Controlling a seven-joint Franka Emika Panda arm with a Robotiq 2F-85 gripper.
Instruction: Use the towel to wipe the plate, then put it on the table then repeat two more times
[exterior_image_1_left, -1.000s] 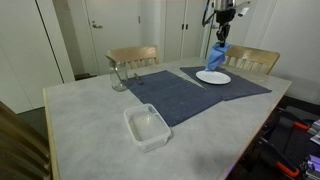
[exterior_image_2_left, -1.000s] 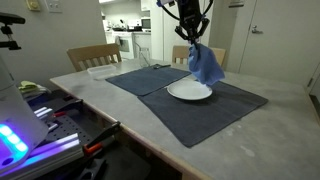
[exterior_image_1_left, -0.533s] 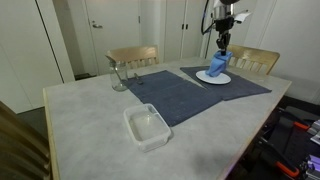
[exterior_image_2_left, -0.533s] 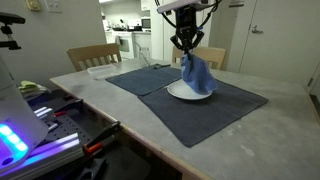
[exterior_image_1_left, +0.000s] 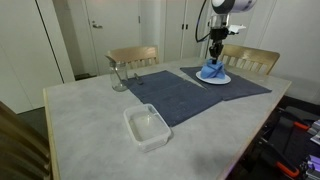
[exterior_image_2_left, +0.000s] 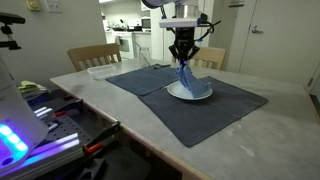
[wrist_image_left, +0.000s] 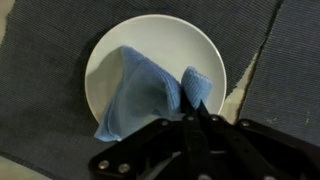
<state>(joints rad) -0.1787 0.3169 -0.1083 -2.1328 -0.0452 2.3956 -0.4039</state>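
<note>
A white plate (wrist_image_left: 150, 45) lies on dark grey placemats (exterior_image_1_left: 185, 92) on the table; it shows in both exterior views (exterior_image_1_left: 222, 79) (exterior_image_2_left: 198, 96). A blue towel (wrist_image_left: 145, 92) rests bunched on the plate, seen in both exterior views (exterior_image_1_left: 211, 71) (exterior_image_2_left: 188, 78). My gripper (wrist_image_left: 196, 108) is shut on the towel's upper fold and holds it up, its lower part resting on the plate; the gripper also shows in both exterior views (exterior_image_1_left: 213, 58) (exterior_image_2_left: 183, 58).
A clear plastic container (exterior_image_1_left: 146, 126) sits near the table's front edge. A glass (exterior_image_1_left: 119, 76) stands at the placemat's far corner. Wooden chairs (exterior_image_1_left: 132, 56) (exterior_image_1_left: 254, 60) stand behind the table. A gap between the placemats (wrist_image_left: 240, 85) shows bare table.
My gripper has come down with the towel, from hanging above the plate to lowering the towel's lower part onto the plate.
</note>
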